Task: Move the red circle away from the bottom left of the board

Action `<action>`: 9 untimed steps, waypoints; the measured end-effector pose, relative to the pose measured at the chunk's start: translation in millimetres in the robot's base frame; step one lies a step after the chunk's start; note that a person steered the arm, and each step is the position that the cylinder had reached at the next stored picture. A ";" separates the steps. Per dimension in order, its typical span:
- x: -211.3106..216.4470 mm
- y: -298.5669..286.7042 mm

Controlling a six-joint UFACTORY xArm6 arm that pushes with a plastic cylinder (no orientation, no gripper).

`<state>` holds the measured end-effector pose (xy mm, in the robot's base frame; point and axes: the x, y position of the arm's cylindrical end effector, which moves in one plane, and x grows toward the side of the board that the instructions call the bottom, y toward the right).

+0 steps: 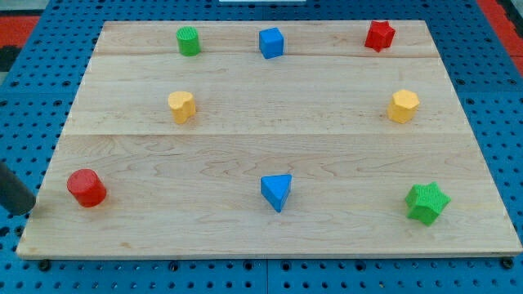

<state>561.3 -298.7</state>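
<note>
- Our dark rod's tip (31, 208) sits at the view's left edge, touching no block, pushing nothing yet.
- Just to its right stands the small red circle block (86, 188), near the wooden board's (245, 237) bottom left corner.
- We think a push toward the view's right would move it away.
</note>
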 end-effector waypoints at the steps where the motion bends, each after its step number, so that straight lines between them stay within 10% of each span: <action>1: 0.0 5.3; 9: -41.8 73.0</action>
<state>519.5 -225.7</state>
